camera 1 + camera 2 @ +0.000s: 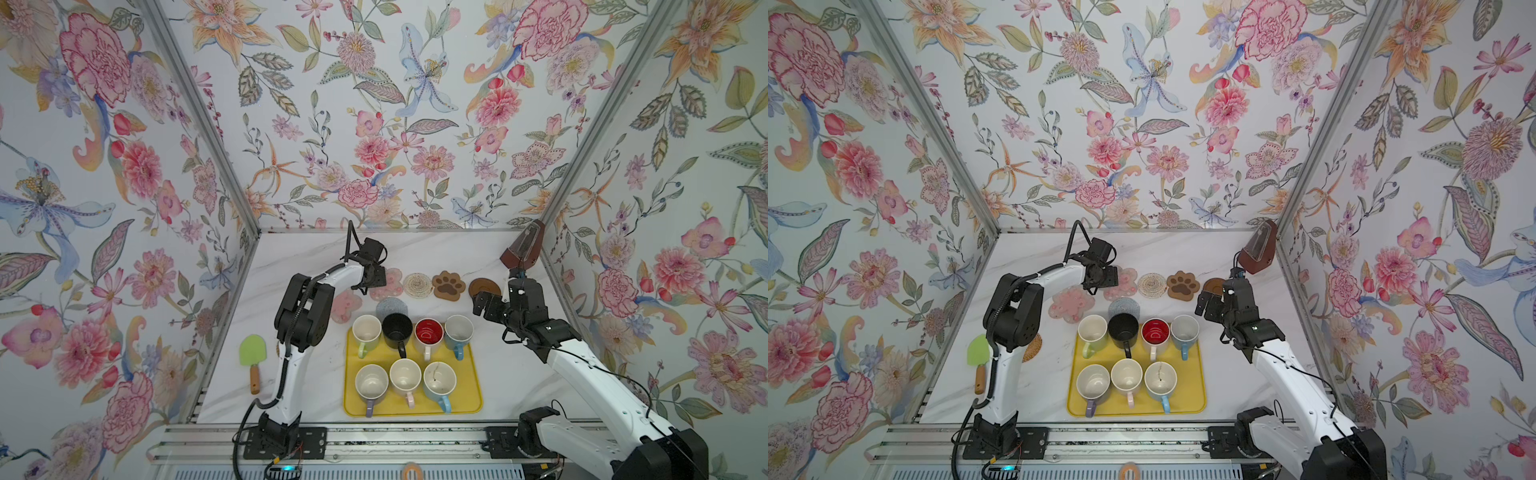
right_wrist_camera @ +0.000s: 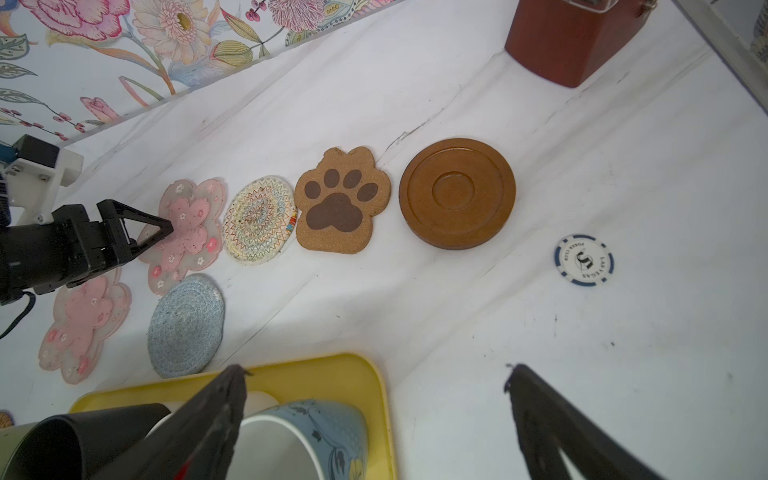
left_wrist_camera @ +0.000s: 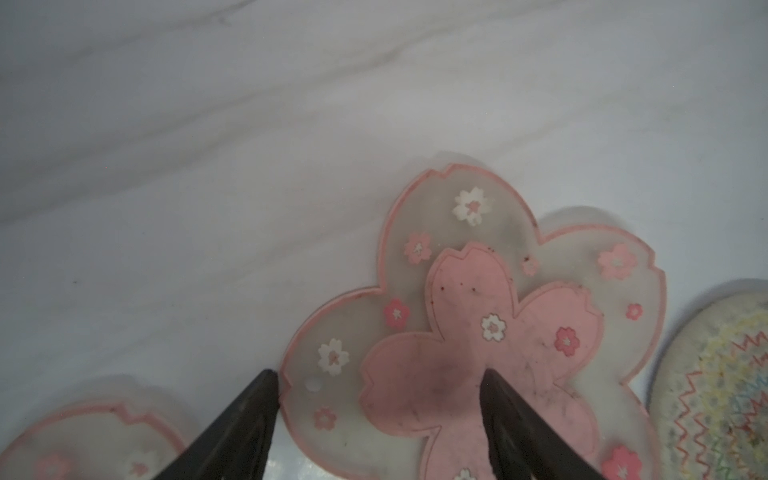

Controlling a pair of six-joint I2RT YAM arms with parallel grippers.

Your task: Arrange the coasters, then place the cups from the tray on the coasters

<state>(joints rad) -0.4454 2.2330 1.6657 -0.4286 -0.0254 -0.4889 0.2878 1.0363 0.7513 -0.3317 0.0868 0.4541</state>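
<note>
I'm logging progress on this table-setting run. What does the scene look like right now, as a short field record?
cups: all seven on the tray, none on a coaster
back row: pink flower coaster, woven coaster, paw-print coaster, wooden coaster
outside row: second flower coaster, grey coaster, rattan coaster (partly hidden)
left hand: open, over pink flower coaster
right hand: open, empty, near tray's far corner

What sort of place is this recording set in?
Probably a staged robot test booth, not a real kitchen: floral wall panels in metal framing, a marble-look tabletop, and a mounting rail along the front edge.
</note>
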